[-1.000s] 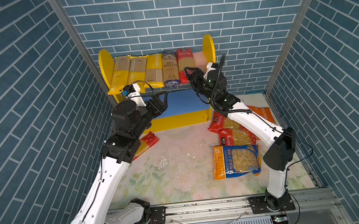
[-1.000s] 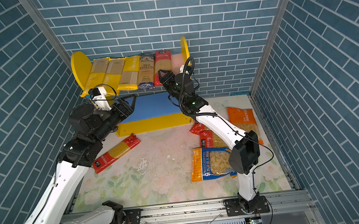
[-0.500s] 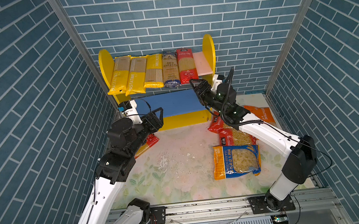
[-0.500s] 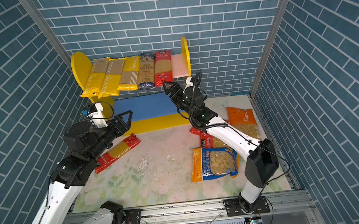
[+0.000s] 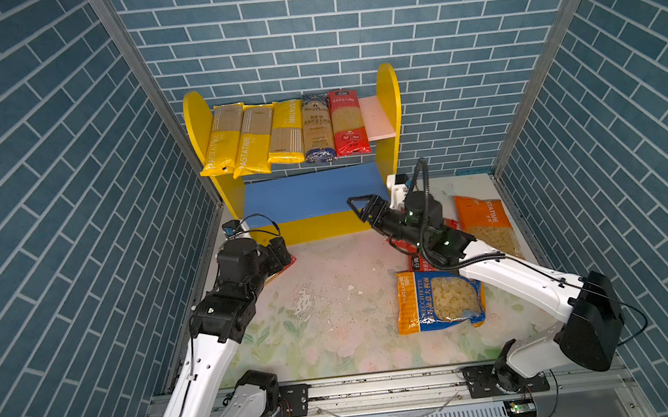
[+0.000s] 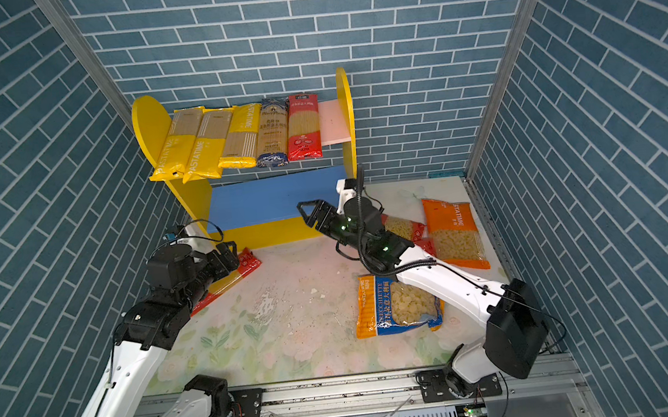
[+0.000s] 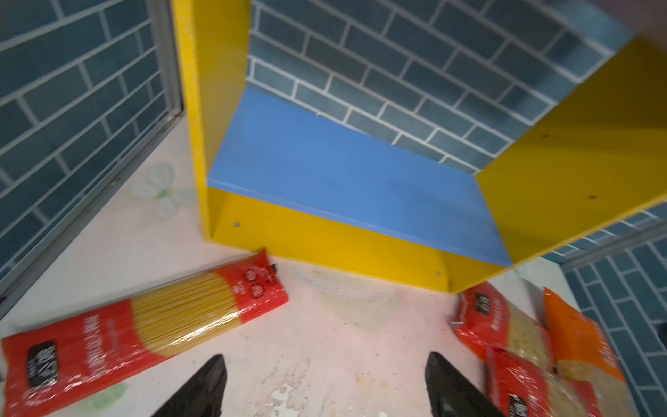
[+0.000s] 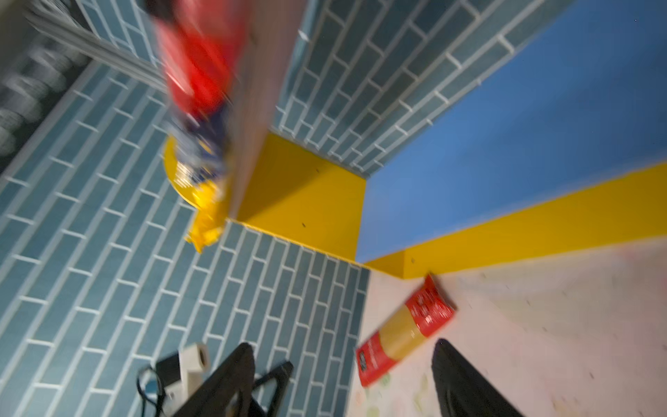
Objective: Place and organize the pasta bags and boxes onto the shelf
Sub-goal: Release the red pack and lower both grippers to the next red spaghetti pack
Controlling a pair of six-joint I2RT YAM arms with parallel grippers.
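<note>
Counted on pink upper board (image 5: 376, 117) of small yellow-sided two-tier shelf (image 5: 391, 99): three yellow plastic spaghetti packs (image 5: 252, 140), one dark blue spaghetti pack (image 5: 317, 129), one red spaghetti pack (image 5: 348, 122), side by side.

Logged on floral tabletop (image 5: 328, 343):
- long red floor spaghetti pack (image 7: 144, 328), near left gripper (image 7: 325, 357)
- blue-orange short-pasta bag (image 5: 437, 300)
- orange bag (image 5: 486, 224)
- red bags (image 7: 505, 325)

Noted left gripper jaws spread, grasping nothing; right gripper (image 8: 343, 344) likewise.

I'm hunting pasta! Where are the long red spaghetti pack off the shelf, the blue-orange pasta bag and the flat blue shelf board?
red spaghetti pack (image 7: 151, 325): left wrist view, middle.
blue-orange pasta bag (image 5: 440, 299): a top view, middle.
blue shelf board (image 5: 306, 195): a top view, middle.
</note>
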